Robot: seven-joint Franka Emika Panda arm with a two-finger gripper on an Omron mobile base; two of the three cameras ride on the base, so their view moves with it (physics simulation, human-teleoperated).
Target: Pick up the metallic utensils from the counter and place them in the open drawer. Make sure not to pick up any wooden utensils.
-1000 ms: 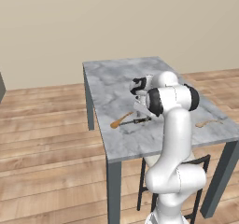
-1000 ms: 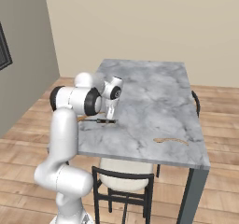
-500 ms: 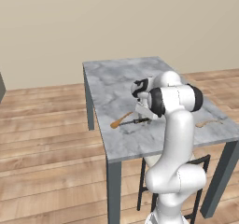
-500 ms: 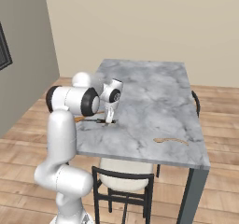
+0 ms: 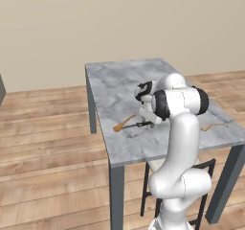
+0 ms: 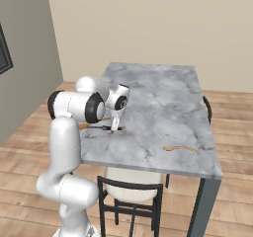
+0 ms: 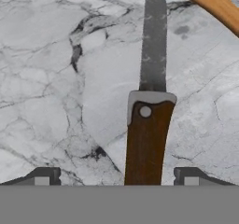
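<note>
We note the knife (image 7: 148, 101) flat on the marble tabletop (image 5: 119, 85), grey blade running away from the hand, dark brown handle nearest it. We take the knife as our landmark.

Gripper (image 7: 116, 176): directly above the knife's handle, pointed down at it. Its jaws stand wide apart, one fingertip on each side of the handle, clear marble between each tip and the wood. Nothing is clasped. From the left base view we see the gripper (image 5: 147, 118) low over the knife (image 5: 143, 124); whether the tips touch the slab we cannot tell.

Wooden spoon (image 5: 123, 124): orange-brown, lying just beyond the knife's blade tip. In the hand view its handle (image 7: 210, 3) crosses the corner past the blade's end; whether the two touch we cannot tell.

A thin light-brown piece (image 6: 180, 148) lies well apart from the knife, near the tabletop's edge on the arm's right.

A dark-framed chair with a pale seat (image 6: 131, 191) stands under the tabletop edge closest to the knife, beside the robot's base.
</note>
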